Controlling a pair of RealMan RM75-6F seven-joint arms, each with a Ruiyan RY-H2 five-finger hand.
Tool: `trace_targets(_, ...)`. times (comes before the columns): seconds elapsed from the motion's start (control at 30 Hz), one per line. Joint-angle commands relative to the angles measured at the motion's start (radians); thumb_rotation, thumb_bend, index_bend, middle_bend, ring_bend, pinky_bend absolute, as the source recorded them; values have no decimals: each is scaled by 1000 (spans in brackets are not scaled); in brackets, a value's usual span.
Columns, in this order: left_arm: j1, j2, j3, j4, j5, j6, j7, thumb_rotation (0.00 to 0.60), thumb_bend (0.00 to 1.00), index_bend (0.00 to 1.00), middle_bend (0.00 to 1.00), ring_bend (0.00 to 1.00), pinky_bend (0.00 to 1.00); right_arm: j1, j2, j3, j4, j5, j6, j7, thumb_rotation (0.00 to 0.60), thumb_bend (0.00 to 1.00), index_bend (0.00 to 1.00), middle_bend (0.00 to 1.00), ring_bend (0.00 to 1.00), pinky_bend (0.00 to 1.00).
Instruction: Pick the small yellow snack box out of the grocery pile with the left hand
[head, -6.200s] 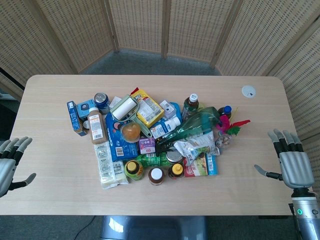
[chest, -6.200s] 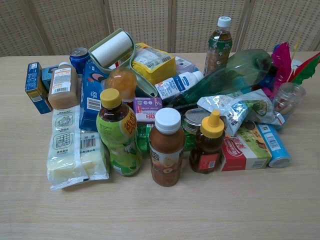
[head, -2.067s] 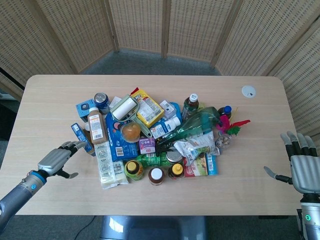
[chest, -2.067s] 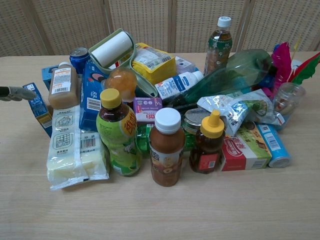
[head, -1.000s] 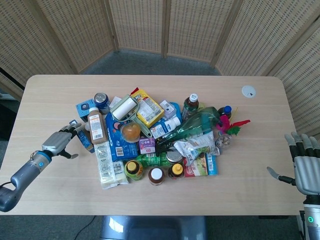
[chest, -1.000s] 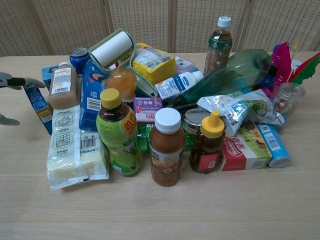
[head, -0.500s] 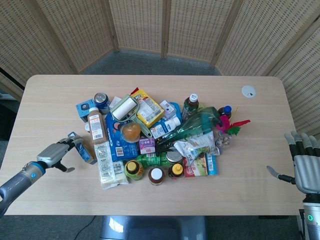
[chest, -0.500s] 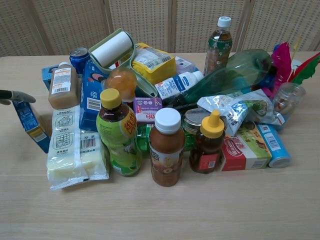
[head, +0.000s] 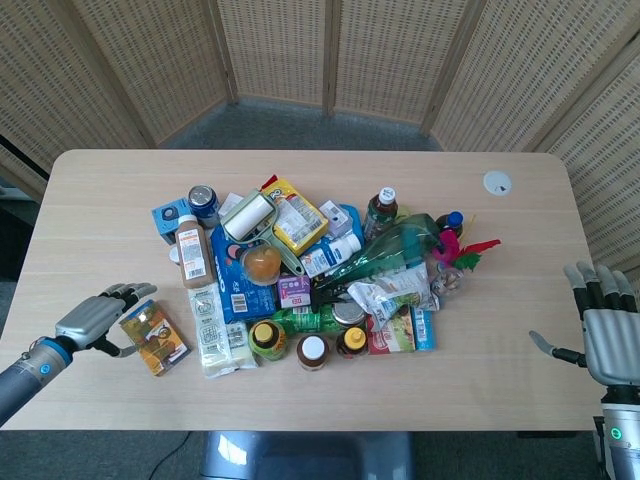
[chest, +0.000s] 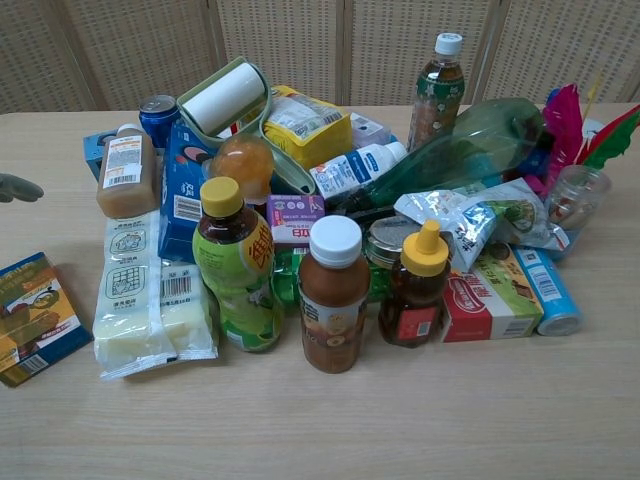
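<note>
Small yellow snack box is seen lying flat on the surface, just left of the grocery pile (apart from it). Left hand hovers beside the box, fingers spread, nothing gripped. Right hand is held open at the right edge, well apart

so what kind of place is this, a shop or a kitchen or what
Probably neither: it looks like a lab or test room for robot trials. A jumbled heap of groceries, such as the brown juice bottle with a white cap, sits on a bare light wooden table ringed by woven wicker screens, with a grey robot hand beside it.
</note>
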Motion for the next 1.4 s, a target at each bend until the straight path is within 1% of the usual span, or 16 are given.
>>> trace_targets(0.03,-8,-41,-13,50,-3,1,57,600,282,0,0,0,0,-7,5,-1,-4,0,9,-2,344,179,43,36,0,0)
trace_targets(0.17,-14,-69,-3,73,-8,-21,129,600,282,0,0,0,0,-18,17,-3,-11,0,24,-1,345,178,43,36,0,0)
trace_targets(0.3,-8,-73,15,67,-6,-35,134,600,281,0,0,0,0,-23,25,-3,-16,-2,30,1,346,178,43,36,0,0)
trace_targets(0.53,3,-93,72,131,91,-13,134,600,279,0,0,0,0,-16,16,-3,-14,-15,25,0,345,178,42,36,0,0)
trace_targets(0.73,9,-139,92,193,129,7,123,600,279,0,0,0,0,-12,9,-2,-16,-19,25,-8,345,179,41,36,0,0)
trace_targets(0.9,12,-184,98,247,150,23,155,600,280,0,0,0,0,-17,17,0,-23,-20,35,-13,345,179,42,36,0,0)
trace_targets(1.1,18,-238,95,330,174,72,167,600,280,0,0,0,0,-24,23,1,-30,-20,46,-16,343,181,42,36,0,0)
trace_targets(1.3,28,-288,96,410,202,136,143,600,279,0,0,0,0,-24,23,2,-32,-18,46,-18,346,180,42,36,0,0)
trace_targets(1.4,27,-309,102,442,212,146,136,600,279,0,0,0,0,-24,22,2,-30,-18,45,-17,346,181,42,36,0,0)
